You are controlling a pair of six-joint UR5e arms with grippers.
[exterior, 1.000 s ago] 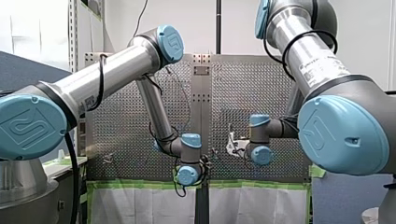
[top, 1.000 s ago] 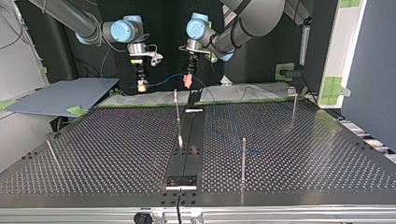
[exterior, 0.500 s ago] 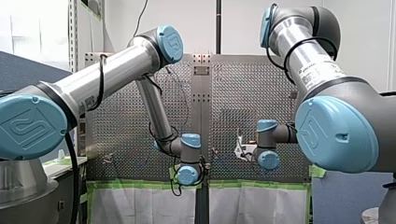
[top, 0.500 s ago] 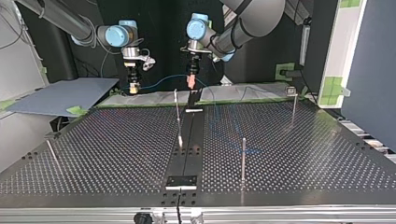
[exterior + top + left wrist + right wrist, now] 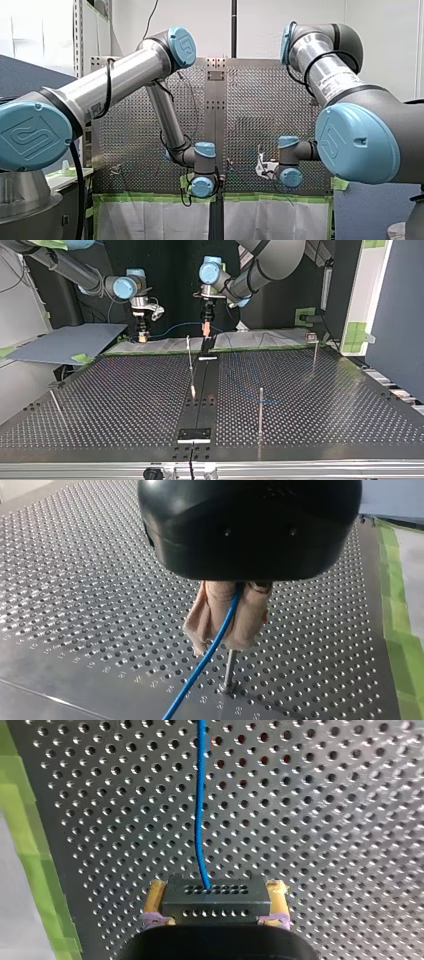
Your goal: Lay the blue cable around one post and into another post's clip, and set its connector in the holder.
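— What is my left gripper [image 5: 226, 639] holding?
— Its beige pads [image 5: 202, 615] are clenched on the blue cable [image 5: 200, 667], which runs down between them and out past the tips. A thin post [image 5: 229, 672] stands on the perforated table [image 5: 75, 580] just below the fingertips. I cannot tell whether it touches them.

— And my right gripper [image 5: 216, 887]?
— Its yellow pads [image 5: 155, 897] clamp a black connector [image 5: 215, 902] from both sides. The cable leaves the connector's face and runs straight ahead above the table.

— Where are they in the top view?
— Both are at the upper centre of the frame, near the table's far edge. The cable arches up between them.

— What is nearby?
— A middle post [image 5: 189, 360] rises just in front of my left gripper. A nearer post [image 5: 260, 410] stands at the lower right, well apart.
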